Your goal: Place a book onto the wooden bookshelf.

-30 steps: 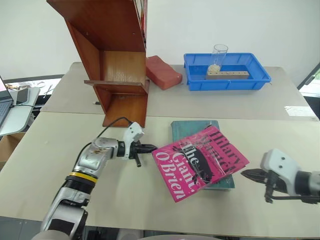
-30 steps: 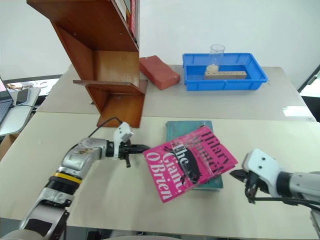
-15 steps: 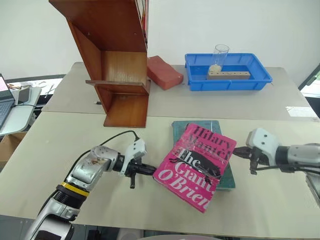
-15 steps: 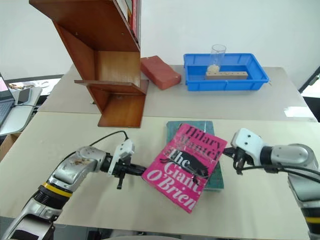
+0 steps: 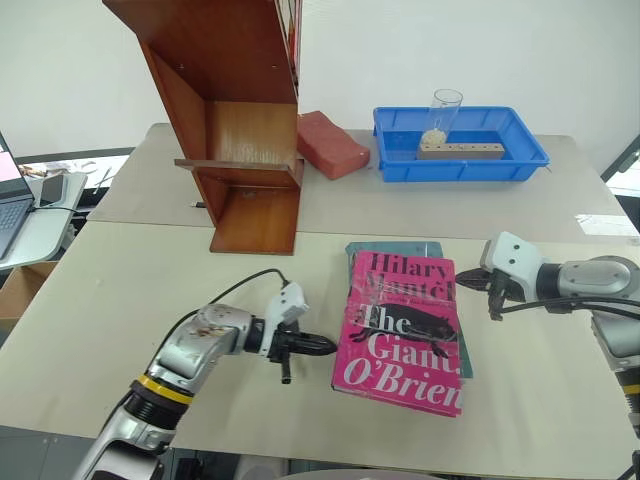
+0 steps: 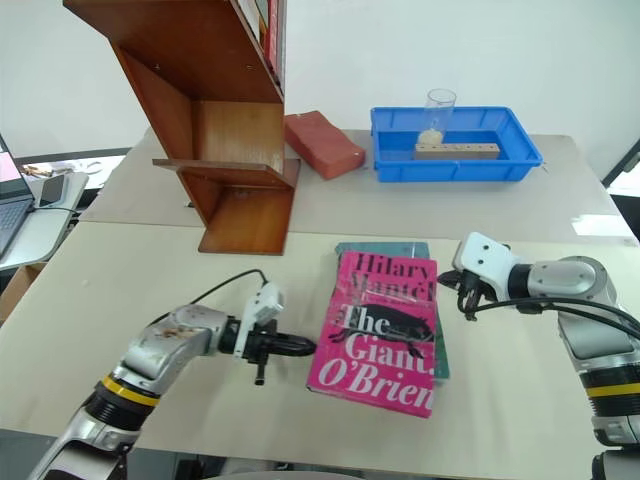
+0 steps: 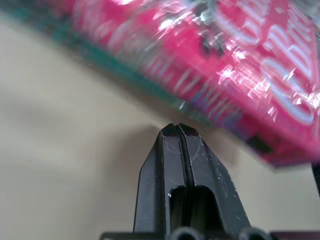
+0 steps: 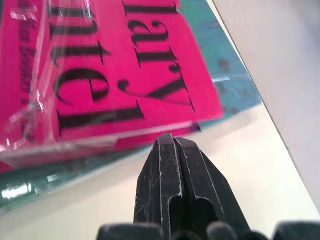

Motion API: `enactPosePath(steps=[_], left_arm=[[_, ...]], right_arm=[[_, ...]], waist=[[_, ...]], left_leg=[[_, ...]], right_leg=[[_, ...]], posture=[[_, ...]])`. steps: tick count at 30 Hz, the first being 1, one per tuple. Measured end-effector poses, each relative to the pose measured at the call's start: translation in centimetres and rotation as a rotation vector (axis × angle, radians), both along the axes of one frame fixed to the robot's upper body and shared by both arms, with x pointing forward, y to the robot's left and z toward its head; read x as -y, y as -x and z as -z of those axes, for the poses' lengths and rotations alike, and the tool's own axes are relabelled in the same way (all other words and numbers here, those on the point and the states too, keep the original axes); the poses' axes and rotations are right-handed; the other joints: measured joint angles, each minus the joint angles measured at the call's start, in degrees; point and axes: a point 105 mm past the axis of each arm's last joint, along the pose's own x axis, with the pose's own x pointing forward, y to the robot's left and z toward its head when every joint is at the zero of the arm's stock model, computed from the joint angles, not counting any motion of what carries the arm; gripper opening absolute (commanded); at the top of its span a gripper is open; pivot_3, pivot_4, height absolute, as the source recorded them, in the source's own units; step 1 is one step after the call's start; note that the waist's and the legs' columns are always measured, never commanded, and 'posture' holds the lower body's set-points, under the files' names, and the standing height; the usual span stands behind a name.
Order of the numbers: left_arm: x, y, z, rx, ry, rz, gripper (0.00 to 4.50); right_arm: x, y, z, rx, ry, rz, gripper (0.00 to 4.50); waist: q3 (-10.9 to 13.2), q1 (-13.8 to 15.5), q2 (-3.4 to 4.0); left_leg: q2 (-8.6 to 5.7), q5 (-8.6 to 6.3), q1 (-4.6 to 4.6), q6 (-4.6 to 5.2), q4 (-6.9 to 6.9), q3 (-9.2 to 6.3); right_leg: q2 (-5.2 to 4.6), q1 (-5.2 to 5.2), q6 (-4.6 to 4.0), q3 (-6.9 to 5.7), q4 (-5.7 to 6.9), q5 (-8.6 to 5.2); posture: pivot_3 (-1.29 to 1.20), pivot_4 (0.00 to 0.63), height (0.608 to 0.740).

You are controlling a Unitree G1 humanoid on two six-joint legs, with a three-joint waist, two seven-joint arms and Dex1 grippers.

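The pink book [image 5: 405,335] lies flat on a teal-green book [image 5: 395,247], its edges nearly square to the table. My left gripper [image 5: 328,347] is shut, with its tip right at the pink book's left edge near the front corner. The left wrist view shows the shut fingers [image 7: 176,129] just short of that edge. Shut as well, my right gripper [image 5: 462,284] points at the book's far right corner, tip [image 8: 170,139] close against its edge. The wooden bookshelf [image 5: 250,130] stands at the back left, with books on an upper shelf.
A reddish block [image 5: 327,145] lies beside the shelf. A blue tray [image 5: 460,165] at the back right holds a clear cup [image 5: 443,108] and a wooden bar [image 5: 458,150]. A laptop [image 5: 10,195] sits on a side table at far left.
The pink book has swung from a skewed pose to lying nearly straight on the teal book. My right gripper moved in to its far right corner. My left gripper drew back toward me.
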Motion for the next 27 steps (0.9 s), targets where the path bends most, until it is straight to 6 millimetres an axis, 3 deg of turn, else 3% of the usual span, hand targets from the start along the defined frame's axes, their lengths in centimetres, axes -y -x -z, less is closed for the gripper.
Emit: enactPosePath(steps=[3,6,8,13,16,22,27], left_arm=[[-2.7,-0.8,-1.6,-0.071,0.055,-0.111,2.21],[-3.0,-0.6,-4.2,-0.259,0.248,-0.161,3.58],[-2.8,-0.1,-4.8,-0.347,0.304,-0.151,4.41],[-1.0,1.9,-2.9,-0.58,0.332,-0.147,4.47],[1.6,2.4,-1.6,-0.686,0.327,-0.15,4.47],[4.0,1.8,-1.0,-0.727,0.321,-0.181,4.47],[4.5,1.2,-0.5,-0.723,0.334,-0.217,4.47]], right_arm=[[1.3,0.5,-0.4,0.007,0.027,0.028,0.0],[2.0,1.2,-0.3,-0.006,0.045,0.037,0.0],[2.0,1.5,-0.2,-0.012,0.049,0.032,0.0],[1.9,2.5,0.5,-0.044,0.07,0.011,0.0],[1.1,2.9,0.3,-0.036,0.08,-0.022,0.0],[-0.6,3.2,0.6,-0.044,0.078,-0.078,0.0],[-3.8,3.6,1.3,-0.08,-0.021,-0.151,0.0]], waist=[[-0.03,0.16,0.07],[-0.05,0.25,0.1],[-0.03,0.07,0.07],[-0.08,-0.38,0.15],[-0.08,-0.37,0.15],[-0.07,-0.34,0.13],[-0.08,-0.43,0.15]], left_leg=[[0.0,-0.01,0.01,0.0,0.01,0.0],[0.0,-0.01,0.07,-0.01,0.06,-0.06],[0.0,-0.01,0.08,-0.01,0.04,-0.07],[-0.01,0.0,0.02,-0.01,0.0,-0.11],[-0.05,0.0,-0.07,-0.01,0.18,-0.17],[-0.1,-0.01,-0.1,-0.01,0.29,-0.25],[-0.11,-0.01,-0.06,-0.02,0.26,-0.31]], right_leg=[[-0.03,-0.03,0.02,-0.06,-0.09,-0.01],[-0.05,-0.04,0.15,-0.18,-0.11,-0.08],[-0.04,-0.03,0.15,-0.17,-0.09,-0.08],[-0.03,0.11,0.09,-0.16,-0.02,-0.06],[-0.02,0.08,0.1,-0.17,0.14,-0.06],[-0.04,0.1,0.11,-0.19,0.19,-0.07],[-0.03,0.11,0.11,-0.2,0.26,-0.07]], posture=[[0.0,0.15,0.695],[0.0,0.15,0.695],[0.0,0.15,0.695],[0.0,0.15,0.695],[0.0,0.15,0.695],[0.0,0.15,0.695],[0.0,0.15,0.695]])
